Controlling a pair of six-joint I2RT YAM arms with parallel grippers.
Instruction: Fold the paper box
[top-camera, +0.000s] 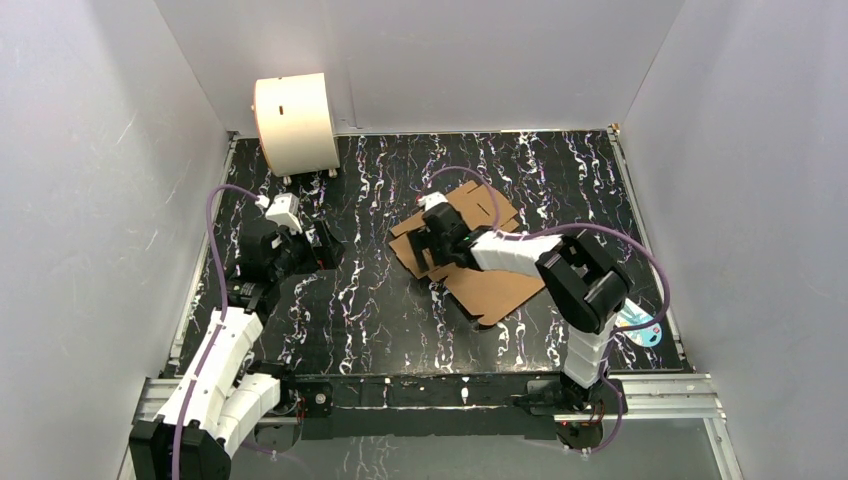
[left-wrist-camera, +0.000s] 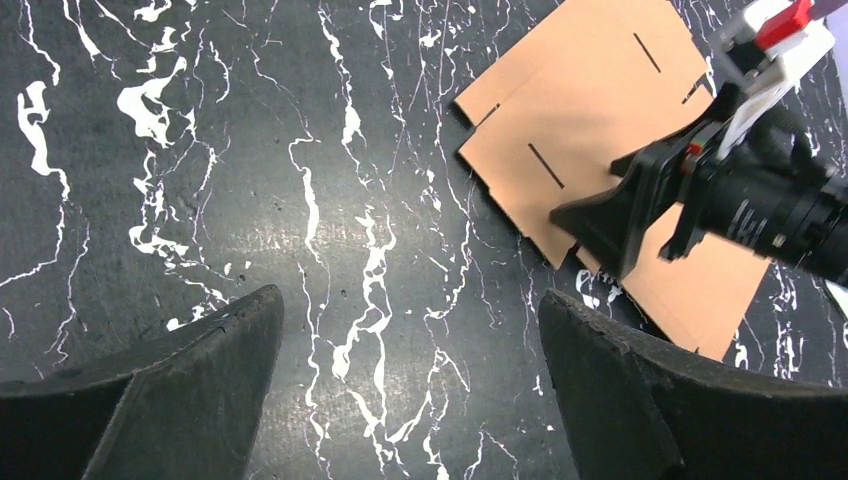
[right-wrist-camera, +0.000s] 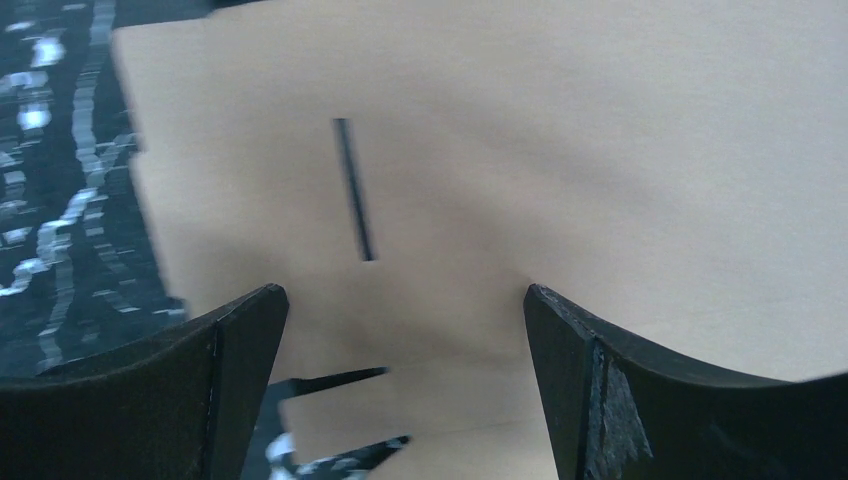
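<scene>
Top external, flat paper box (top-camera: 492, 288), right tool (right-wrist-camera: 405, 300) released over its edge, left tool (left-wrist-camera: 408, 296) released

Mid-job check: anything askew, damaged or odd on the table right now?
Nothing damaged. The paper box lies flat, skewed to the table edges, under the open right hand; the open left hand is off it.
</scene>
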